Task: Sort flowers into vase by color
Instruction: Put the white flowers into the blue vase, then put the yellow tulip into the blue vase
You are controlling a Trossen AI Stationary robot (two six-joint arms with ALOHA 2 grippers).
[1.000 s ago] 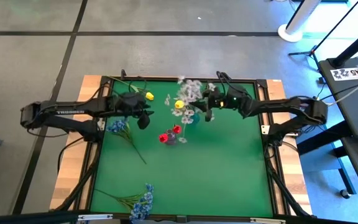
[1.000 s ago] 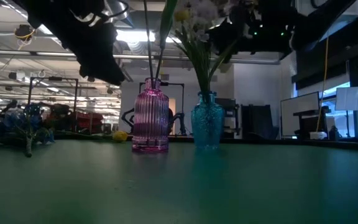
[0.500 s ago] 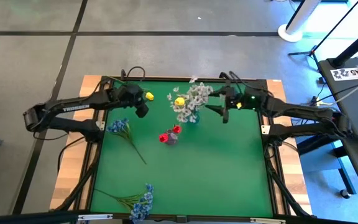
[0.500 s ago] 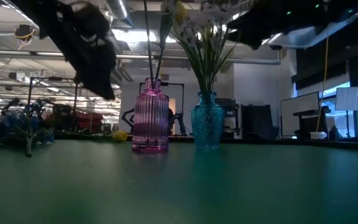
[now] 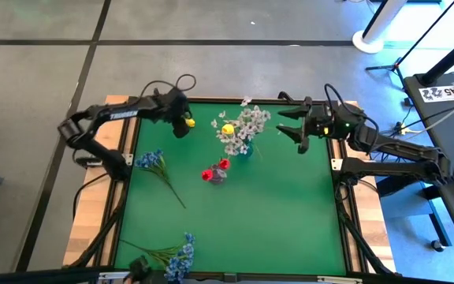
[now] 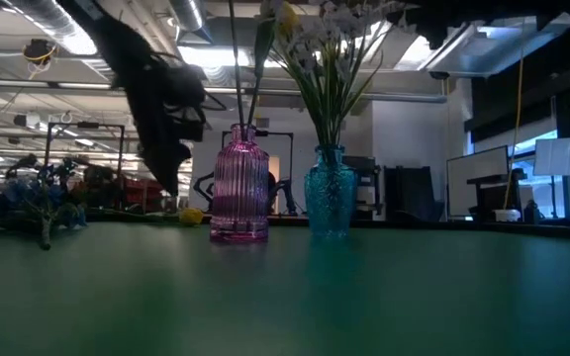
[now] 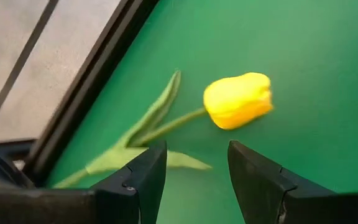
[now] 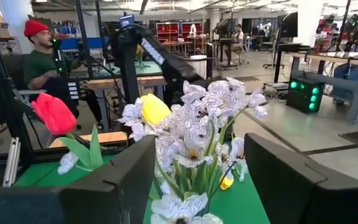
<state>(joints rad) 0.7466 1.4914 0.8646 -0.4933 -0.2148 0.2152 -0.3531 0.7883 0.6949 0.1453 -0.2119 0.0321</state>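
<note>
- High view, far left: the left arm reaches in over the table's back-left corner, and the left gripper [image 5: 181, 126] hangs over the green mat [image 5: 274, 213] just beside a loose yellow tulip [image 5: 189, 122].
- The left wrist view shows its fingers [image 7: 143, 177] spread apart with nothing between them, the yellow bud and its green stem lying on the mat just ahead.
- Below that, near the left edge, a blue spray [image 5: 152, 161] lies flat on the mat, its stem pointing toward the middle.
- At the front edge, left of centre, a second blue spray [image 5: 181, 256] lies on the mat.
- Near the middle, a pink vase [image 6: 239, 184] holds red tulips [image 5: 214, 170].
- Just beside it to the right and farther back, a teal vase [image 6: 330, 191] holds white blossom sprays [image 5: 244, 126] together with one yellow tulip bud [image 5: 227, 129].
- On the right, the right gripper [image 5: 296, 128] hovers near the white bouquet but apart from it; its fingers [image 8: 114, 183] stand open and empty, seen in the right wrist view facing the blossoms.
- Beyond the table in that view, a seated person [image 8: 42, 59] in a red cap shows in the room.
</note>
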